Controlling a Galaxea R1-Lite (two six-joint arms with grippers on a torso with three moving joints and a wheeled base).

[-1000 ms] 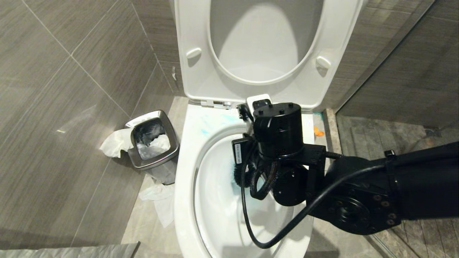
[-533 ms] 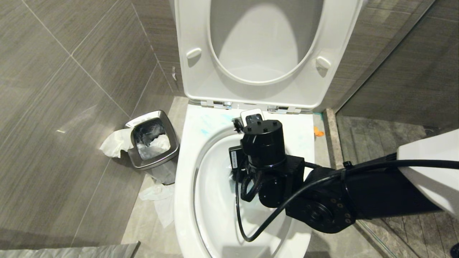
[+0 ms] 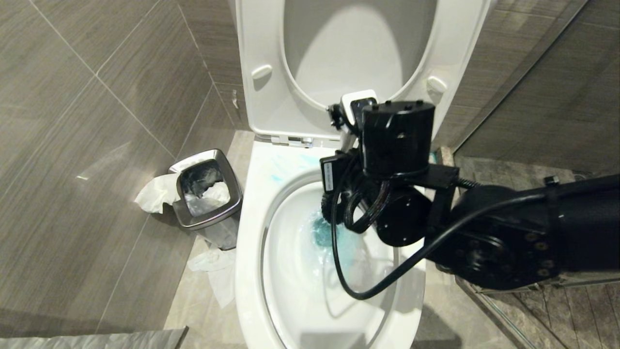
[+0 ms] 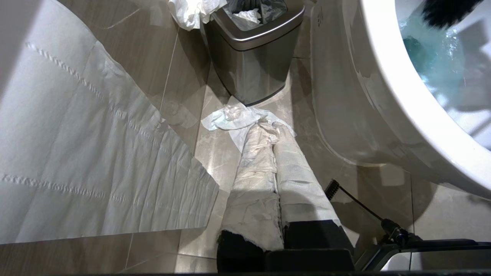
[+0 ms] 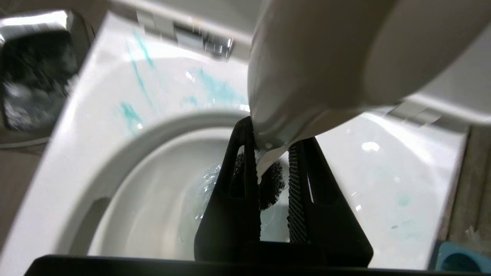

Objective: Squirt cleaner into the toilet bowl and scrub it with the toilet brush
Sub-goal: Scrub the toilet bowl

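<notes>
My right gripper point(image 5: 270, 153) is clamped on the brush point(image 5: 307, 76), both fingers point(image 5: 238, 184) pressed against its white handle with only the handle's width between them. The arm reaches in from three o'clock over the bowl point(image 3: 252, 232), and the black bristle head point(image 3: 332, 208) hangs near the centre of the basin, just above the water. Cleaner point(image 3: 319, 232) tints that water turquoise and streaks the rim toward twelve o'clock, below the raised seat point(image 3: 264, 97). My left gripper point(image 4: 274, 207) is shut, its paper-wrapped fingers together, low beside the bowl and pointing along the floor at the bin point(image 4: 249, 57), which stands at nine o'clock from the bowl with tissue point(image 4: 230, 119) at its foot.
</notes>
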